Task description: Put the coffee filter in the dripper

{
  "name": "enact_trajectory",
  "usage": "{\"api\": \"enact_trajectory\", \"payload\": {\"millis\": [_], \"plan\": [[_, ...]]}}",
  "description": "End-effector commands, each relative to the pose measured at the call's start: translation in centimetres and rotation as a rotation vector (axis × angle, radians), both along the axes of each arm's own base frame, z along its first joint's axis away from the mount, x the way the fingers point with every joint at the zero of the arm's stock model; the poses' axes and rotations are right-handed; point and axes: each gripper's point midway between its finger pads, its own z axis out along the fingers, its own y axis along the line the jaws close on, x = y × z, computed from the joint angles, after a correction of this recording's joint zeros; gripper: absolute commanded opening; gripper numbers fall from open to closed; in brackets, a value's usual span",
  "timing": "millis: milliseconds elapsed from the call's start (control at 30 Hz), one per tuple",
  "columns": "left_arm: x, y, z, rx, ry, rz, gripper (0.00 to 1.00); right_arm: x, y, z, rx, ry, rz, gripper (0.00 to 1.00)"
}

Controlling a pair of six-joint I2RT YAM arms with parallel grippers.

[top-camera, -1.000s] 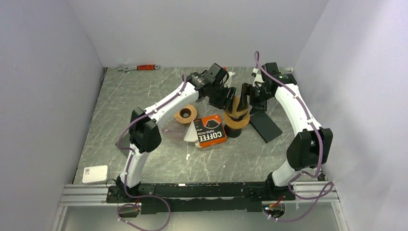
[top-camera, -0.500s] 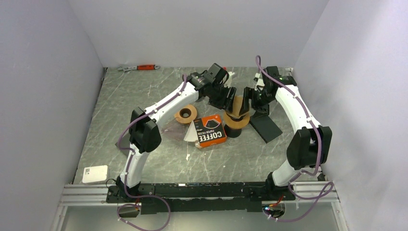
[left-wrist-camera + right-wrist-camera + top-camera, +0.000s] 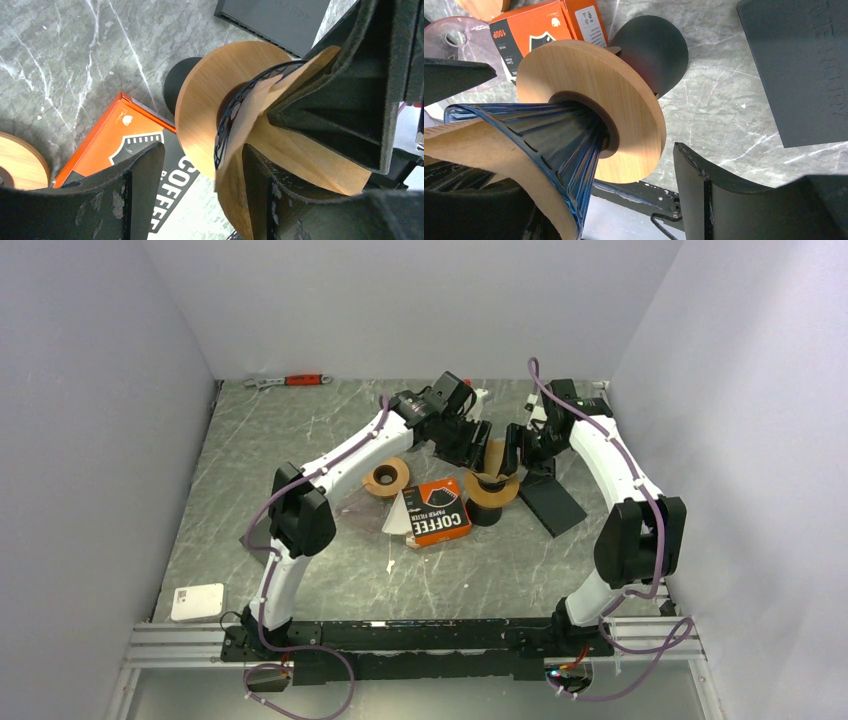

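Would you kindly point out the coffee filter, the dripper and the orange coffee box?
coffee filter (image 3: 489, 147), right wrist view, on its brown paper wall.
dripper (image 3: 574, 70), right wrist view, on its wooden collar.
orange coffee box (image 3: 437, 512), top external view, on its printed top face.

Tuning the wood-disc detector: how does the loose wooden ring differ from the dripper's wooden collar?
The ring lies flat on the table beside the box; the collar sits raised on the black base. The ring's hole is empty; the collar's holds the blue cone and filter. Both are round light wood with a centre hole.
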Motion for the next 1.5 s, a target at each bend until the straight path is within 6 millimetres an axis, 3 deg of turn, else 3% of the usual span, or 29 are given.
{"api": "enact_trajectory", "payload": {"millis": [0, 433, 533, 833, 1133, 1467], "plan": [[0.1, -0.8, 0.1, -0.017, -0.018, -0.03, 0.65, -0.1, 0.0, -0.3, 0.005, -0.005, 0.012, 0.64], [0.1, -0.9, 0.4, -0.028, -0.026, -0.037, 0.67, -0.3, -0.2, -0.4, -0.001, -0.012, 0.019, 0.6], [0.2, -0.9, 0.9, -0.034, -0.035, -0.034, 0.69, 0.0, -0.2, 0.5, -0.001, -0.032, 0.018, 0.61], [0.9, -0.7, 5.2, -0.095, -0.134, -0.004, 0.78, 1.0, -0.3, 3.9, -0.011, -0.099, 0.008, 0.7], [0.8, 0.0, 9.8, -0.162, -0.233, 0.002, 0.8, 1.5, -0.8, 6.3, -0.028, -0.142, -0.008, 0.73], [1.6, 2.2, 11.7, -0.195, -0.287, 0.06, 0.81, 2.1, -1.7, 8.8, 0.044, -0.193, -0.066, 0.73]]}}
